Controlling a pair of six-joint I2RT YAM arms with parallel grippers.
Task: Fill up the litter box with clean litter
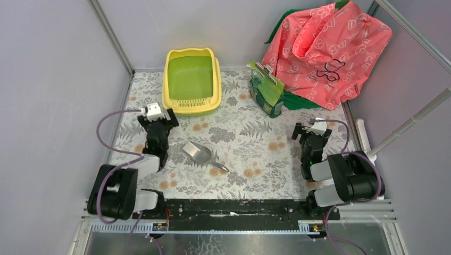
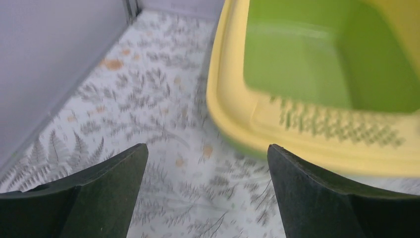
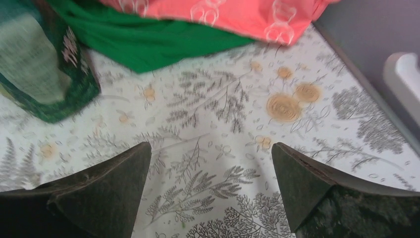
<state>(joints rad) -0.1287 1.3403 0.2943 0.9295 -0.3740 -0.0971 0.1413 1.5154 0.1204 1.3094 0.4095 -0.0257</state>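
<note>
Left tool [image 2: 207, 147] near litter box [image 1: 193, 106], scoop [image 1: 198, 152], green bag [image 1: 268, 91], pink sack [image 1: 324, 50]

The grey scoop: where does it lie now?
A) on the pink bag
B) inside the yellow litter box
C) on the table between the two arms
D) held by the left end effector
C: the scoop lies on the patterned table, apart from the litter box, with nothing holding it.

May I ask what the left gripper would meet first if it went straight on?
Probably the near left corner of the litter box, or the back wall beyond it; the left gripper points almost level above the cloth, though depth is unclear.
</note>
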